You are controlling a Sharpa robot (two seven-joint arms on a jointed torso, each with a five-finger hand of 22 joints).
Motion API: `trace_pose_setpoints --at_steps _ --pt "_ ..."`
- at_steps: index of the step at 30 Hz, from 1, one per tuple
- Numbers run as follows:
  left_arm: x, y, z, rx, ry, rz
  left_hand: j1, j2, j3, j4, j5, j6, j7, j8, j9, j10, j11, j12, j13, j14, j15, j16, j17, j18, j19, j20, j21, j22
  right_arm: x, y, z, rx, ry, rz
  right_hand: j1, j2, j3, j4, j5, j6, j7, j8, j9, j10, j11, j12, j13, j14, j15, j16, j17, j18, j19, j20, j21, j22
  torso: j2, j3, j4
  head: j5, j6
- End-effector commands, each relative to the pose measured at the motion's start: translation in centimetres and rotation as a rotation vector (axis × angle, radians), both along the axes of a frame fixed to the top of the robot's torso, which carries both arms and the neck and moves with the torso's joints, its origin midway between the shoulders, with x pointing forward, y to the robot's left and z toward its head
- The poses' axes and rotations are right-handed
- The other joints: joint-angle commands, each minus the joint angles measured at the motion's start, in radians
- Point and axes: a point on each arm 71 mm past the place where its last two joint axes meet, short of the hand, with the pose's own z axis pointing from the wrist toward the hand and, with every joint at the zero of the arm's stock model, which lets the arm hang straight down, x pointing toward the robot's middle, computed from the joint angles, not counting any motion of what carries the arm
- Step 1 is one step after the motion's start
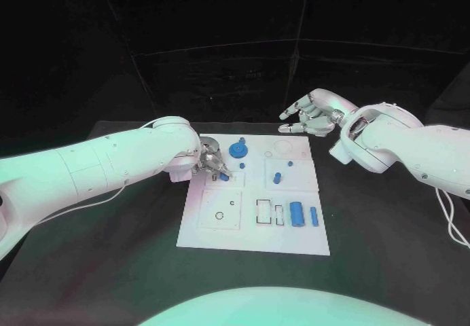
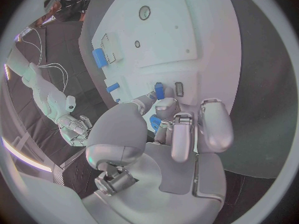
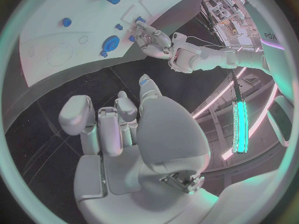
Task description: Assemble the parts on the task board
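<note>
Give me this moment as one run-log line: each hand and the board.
left hand: pinching small blue part over task board | right hand: off board, holds nothing, fingers curled | blue gear: on board

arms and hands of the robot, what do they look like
Both arms are smooth white shells with rounded joints; a thin pale cable runs along the right arm. The left hand and right hand are silver metal, with padded, blocky segmented fingers.
</note>
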Motion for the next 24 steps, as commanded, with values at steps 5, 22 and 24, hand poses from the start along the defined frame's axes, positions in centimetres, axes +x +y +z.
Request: trace_pose_setpoints --at_steps 5,22,24 --pt "-0.18 -0.13 -0.29 0.036 0.021 -0.021 -0.023 -0.014 0.143 -0.128 0.004 0.014 -0.008 0.02 0.009 0.008 -0.004 0.004 0.002 0.101 -0.001 0.006 0.252 -0.009 0.004 -0.001 -0.004 0.002 0.03 0.16 0.12 0.002 0.0 0.01 0.005 0.009 -0.005 -0.002 0.006 0.003 0.001 0.005 0.002 -0.006 0.0 -0.006 -0.001 0.05 -0.004 -0.003 0.031 0.013 -0.004 -0.001 -0.006 -0.001 0.0 0.0005 -0.0004 -0.001 -0.001" --pt "0.1 -0.46 -0.42 0.053 0.037 -0.028 -0.131 -0.043 0.003 -0.017 0.001 0.046 -0.026 0.062 0.033 0.016 -0.019 0.02 0.007 0.102 -0.014 0.008 0.256 -0.011 0.009 -0.014 0.001 0.016 0.07 0.33 0.08 0.002 0.003 0.014 0.004 0.009 -0.007 -0.001 0.006 0.003 0.0 0.005 0.002 -0.006 0.0 -0.005 0.0 0.051 -0.004 0.0 0.035 0.012 -0.004 -0.001 -0.006 0.0 0.0 0.0007 -0.0006 -0.002 -0.003" --pt "0.18 -0.49 -0.42 0.053 0.036 -0.025 -0.136 -0.041 -0.009 -0.008 0.001 0.047 -0.027 0.066 0.035 0.016 -0.02 0.021 0.006 0.102 -0.015 0.008 0.257 -0.012 0.01 -0.015 0.001 0.017 0.08 0.35 0.08 0.002 0.004 0.014 0.004 0.009 -0.007 -0.001 0.006 0.003 0.0 0.005 0.002 -0.006 0.0 -0.005 0.0 0.051 -0.004 0.0 0.035 0.012 -0.004 -0.001 -0.006 0.0 0.0 0.0006 -0.0006 -0.002 -0.003"
